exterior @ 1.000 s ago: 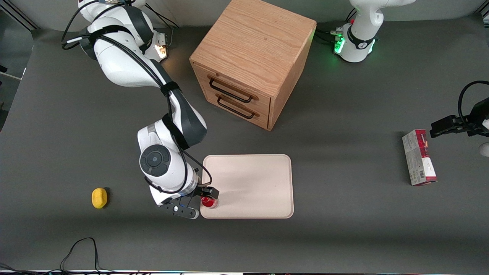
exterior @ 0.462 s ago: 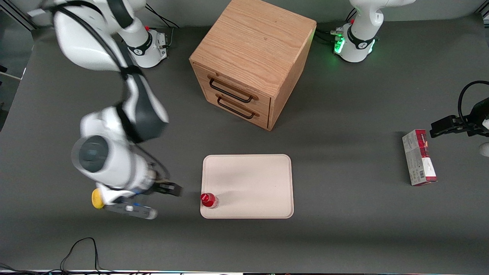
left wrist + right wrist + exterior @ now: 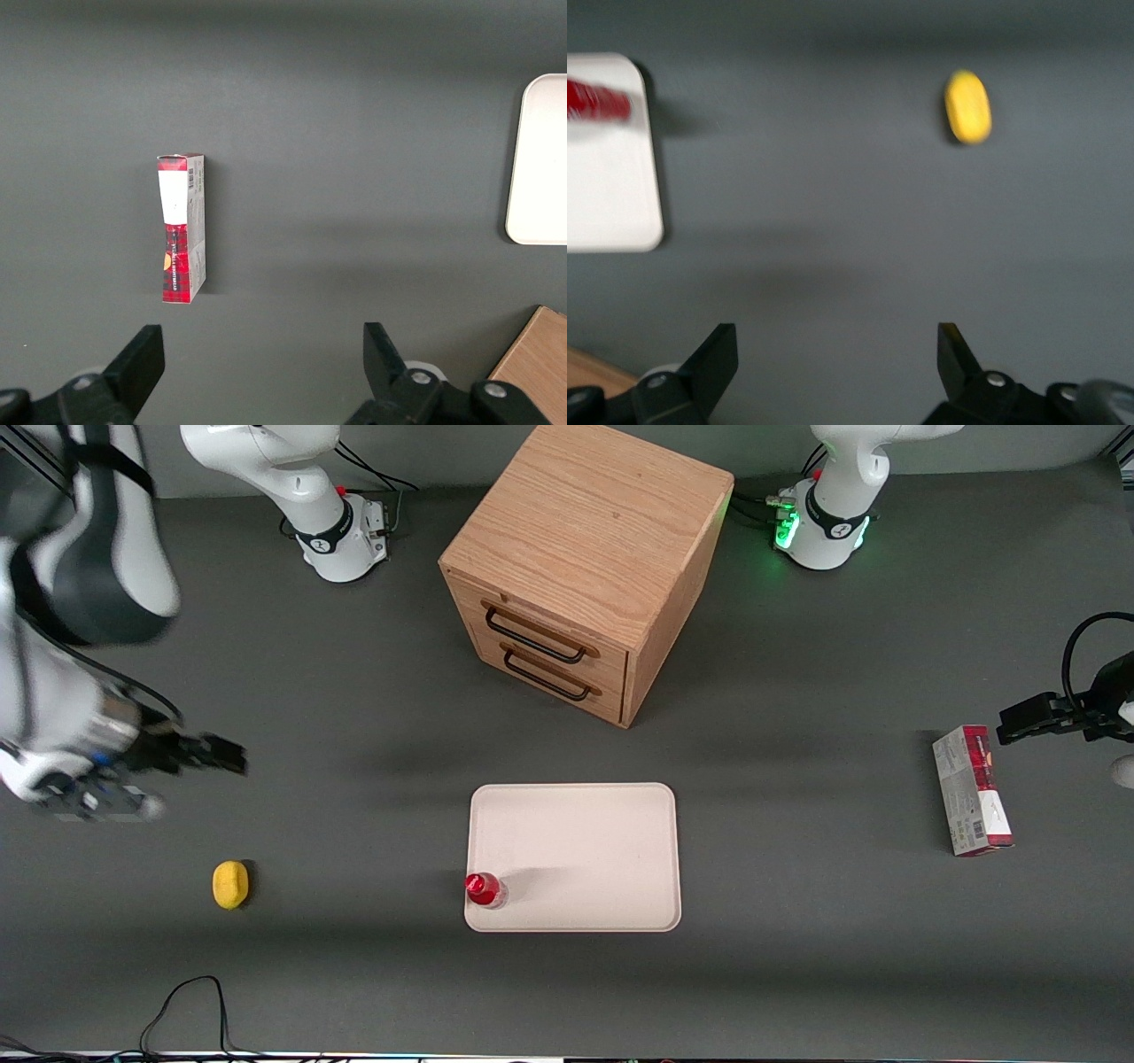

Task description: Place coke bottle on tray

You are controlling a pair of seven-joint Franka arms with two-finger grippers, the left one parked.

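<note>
The small red coke bottle (image 3: 484, 888) stands upright on the pale cream-pink tray (image 3: 585, 841), at the tray's near corner toward the working arm's end. It also shows in the right wrist view (image 3: 598, 99) as a red streak on the tray (image 3: 611, 195). My right gripper (image 3: 226, 755) is open and empty, high above the table toward the working arm's end, well away from the tray. In the right wrist view the gripper (image 3: 837, 354) has its jaws wide apart with bare table between them.
A yellow lemon (image 3: 230, 885) lies on the table toward the working arm's end, also in the right wrist view (image 3: 967, 107). A wooden two-drawer cabinet (image 3: 580, 567) stands farther from the camera than the tray. A red-and-grey box (image 3: 972, 790) lies toward the parked arm's end.
My right gripper let go of the bottle on the tray, then drew away toward the working arm's end and rose. The bottle stays upright on the tray.
</note>
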